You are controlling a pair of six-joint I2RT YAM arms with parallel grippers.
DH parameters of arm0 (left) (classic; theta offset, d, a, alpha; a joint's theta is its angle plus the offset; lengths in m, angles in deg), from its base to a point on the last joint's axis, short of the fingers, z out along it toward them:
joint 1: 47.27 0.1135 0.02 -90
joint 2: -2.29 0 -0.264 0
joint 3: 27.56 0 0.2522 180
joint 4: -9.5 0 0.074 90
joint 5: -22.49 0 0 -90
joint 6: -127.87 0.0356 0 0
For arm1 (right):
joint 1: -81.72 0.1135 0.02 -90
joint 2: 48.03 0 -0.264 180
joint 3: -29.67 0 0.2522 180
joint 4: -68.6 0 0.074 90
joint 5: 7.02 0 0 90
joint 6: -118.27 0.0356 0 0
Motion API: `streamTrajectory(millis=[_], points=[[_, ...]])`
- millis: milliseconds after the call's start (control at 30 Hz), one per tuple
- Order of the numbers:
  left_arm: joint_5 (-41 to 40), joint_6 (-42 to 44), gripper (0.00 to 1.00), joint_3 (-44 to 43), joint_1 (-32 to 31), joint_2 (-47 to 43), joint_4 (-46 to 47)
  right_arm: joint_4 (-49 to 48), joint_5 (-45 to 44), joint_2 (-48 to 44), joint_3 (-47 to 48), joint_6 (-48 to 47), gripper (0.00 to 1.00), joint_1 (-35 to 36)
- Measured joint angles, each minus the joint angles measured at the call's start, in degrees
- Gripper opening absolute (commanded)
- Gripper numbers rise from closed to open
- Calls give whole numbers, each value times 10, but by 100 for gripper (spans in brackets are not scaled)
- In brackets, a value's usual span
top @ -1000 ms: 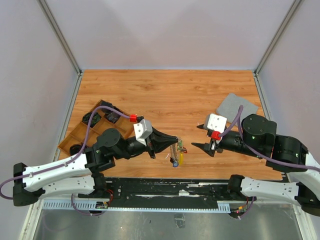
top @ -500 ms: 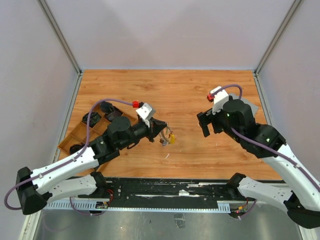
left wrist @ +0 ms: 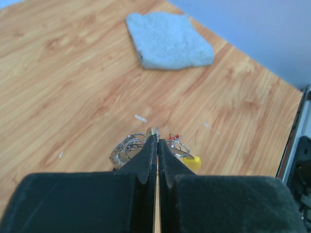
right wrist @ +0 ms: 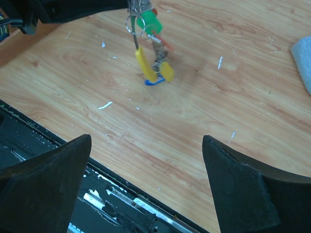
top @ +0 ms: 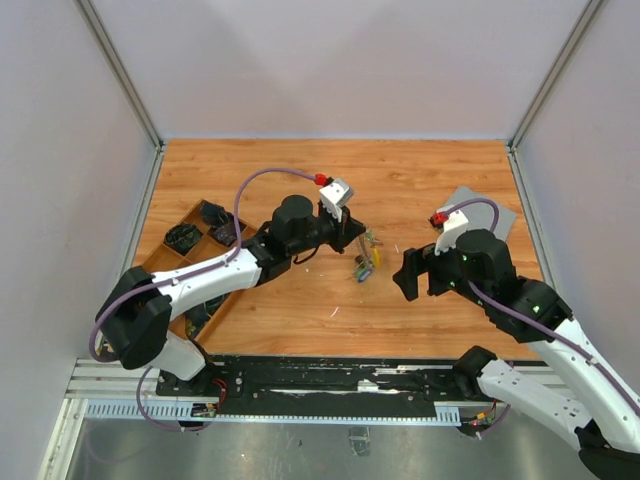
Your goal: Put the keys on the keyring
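Observation:
My left gripper (top: pixel 360 236) reaches over the middle of the table, shut on the keyring (left wrist: pixel 127 146). In the left wrist view its silver rings and a yellow key head (left wrist: pixel 193 162) poke out either side of the closed fingertips (left wrist: pixel 150 151). The keys (right wrist: pixel 149 47) hang in a bunch below it: green head (right wrist: pixel 148 22), yellow heads (right wrist: pixel 145 65) and a blue one (right wrist: pixel 154 81) lowest, well above the wood. In the top view the keys (top: pixel 365 262) dangle just left of my right gripper (top: pixel 405 272). That right gripper (right wrist: pixel 146 141) stands wide open, nothing between its fingers.
A grey cloth square (left wrist: pixel 170 41) lies at the back right, partly under the right arm (top: pixel 480 208). A brown compartment tray (top: pixel 160 262) with dark parts sits at the left edge. The black rail (right wrist: pixel 121 204) runs along the near edge.
The left arm has carried the keyring lower and farther back over the middle of the table. The right gripper has opened wide and now faces the hanging keys.

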Motion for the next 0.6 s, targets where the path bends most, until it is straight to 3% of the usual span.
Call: streamTrajectory(millis=[200,433,600], points=[[22,-23,0,38,13,-12,114,-15,3,-16,-25,16,97,-1],[29,-95,1,257,26,-39,285,-31,13,-9,-46,17,97,-1],[32,-141,25,332,28,-34,368,-41,17,-7,-60,23,98,-1]])
